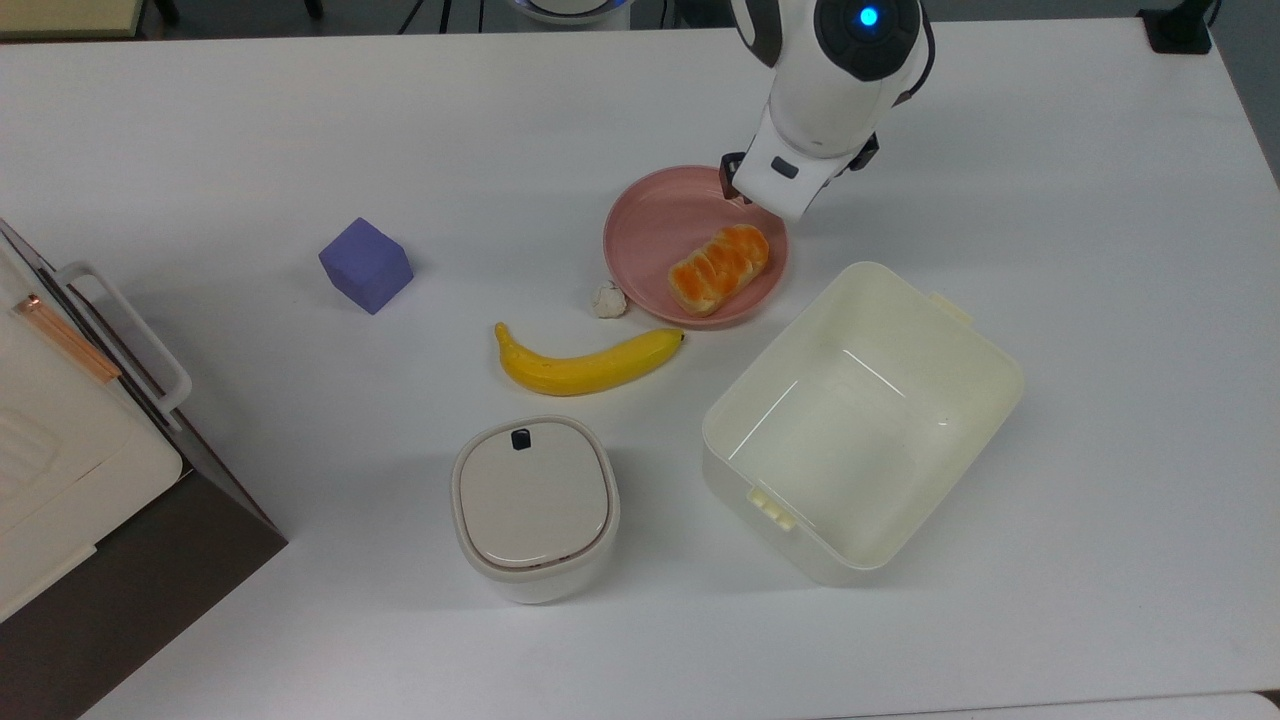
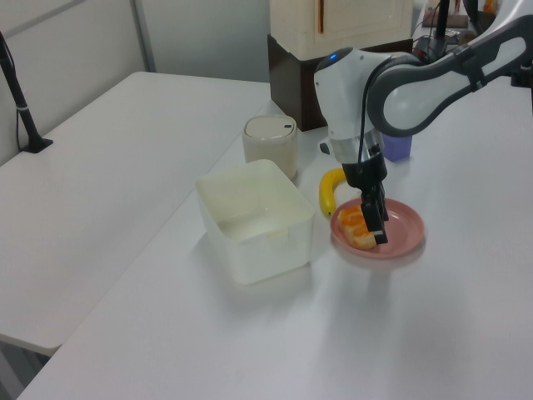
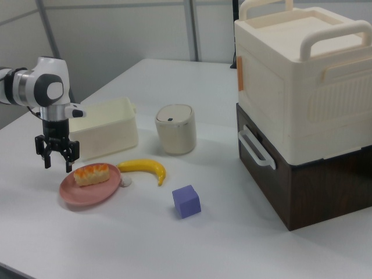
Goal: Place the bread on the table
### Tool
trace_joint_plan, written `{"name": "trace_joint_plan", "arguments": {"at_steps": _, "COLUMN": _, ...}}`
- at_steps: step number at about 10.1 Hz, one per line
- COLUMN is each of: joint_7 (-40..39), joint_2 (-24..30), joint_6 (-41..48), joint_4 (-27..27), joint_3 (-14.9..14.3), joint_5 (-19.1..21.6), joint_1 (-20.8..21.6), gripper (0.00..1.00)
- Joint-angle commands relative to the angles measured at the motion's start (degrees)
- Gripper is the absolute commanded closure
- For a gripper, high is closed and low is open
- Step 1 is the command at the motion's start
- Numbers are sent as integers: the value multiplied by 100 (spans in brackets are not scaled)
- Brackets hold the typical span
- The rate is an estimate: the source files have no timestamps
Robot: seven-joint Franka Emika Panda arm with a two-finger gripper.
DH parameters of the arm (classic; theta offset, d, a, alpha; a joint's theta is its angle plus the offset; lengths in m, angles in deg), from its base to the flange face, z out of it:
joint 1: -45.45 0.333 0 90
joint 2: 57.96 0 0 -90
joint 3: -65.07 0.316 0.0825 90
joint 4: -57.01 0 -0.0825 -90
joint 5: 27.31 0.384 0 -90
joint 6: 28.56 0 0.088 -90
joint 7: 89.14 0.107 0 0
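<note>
White and broad, the table (image 1: 300, 120) carries everything. Toward its middle sits a pink plate (image 1: 640, 225), and the bread (image 1: 719, 268) lies on that plate, on the side nearest the cream plastic tub (image 1: 862, 420). The end effector (image 3: 56, 164) hangs above the plate's rim on the side away from the banana, its two fingers apart and gripping nothing, clear of the bread. A banana (image 1: 588, 362) lies just beside the plate, with a small white lumpy ball (image 1: 608, 299) between them. A purple cube (image 1: 366, 265) stands well apart toward the brown-and-cream cabinet (image 3: 302, 110), and a lidded cream canister (image 1: 533, 505) stands beyond the banana.
</note>
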Motion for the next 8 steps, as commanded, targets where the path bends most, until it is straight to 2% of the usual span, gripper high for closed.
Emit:
{"name": "trace_joint_plan", "arguments": {"at_steps": 1, "joint_7": -9, "joint_2": -95, "joint_6": 59, "joint_4": -23, "joint_3": 0, "joint_5": -105, "joint_1": 159, "gripper": 32}}
{"name": "trace_joint_plan", "arguments": {"at_steps": 2, "joint_7": -9, "joint_2": -234, "joint_6": 33, "joint_4": -14, "joint_3": -9, "joint_5": -114, "joint_1": 281, "gripper": 43}}
{"name": "trace_joint_plan", "arguments": {"at_steps": 7, "joint_7": 8, "joint_2": -473, "joint_6": -283, "joint_4": -14, "joint_3": -9, "joint_5": -149, "joint_1": 274, "gripper": 47}}
{"name": "trace_joint_plan", "arguments": {"at_steps": 8, "joint_7": 8, "joint_2": -482, "joint_6": -327, "joint_4": -23, "joint_3": -9, "joint_5": -210, "joint_1": 274, "gripper": 67}}
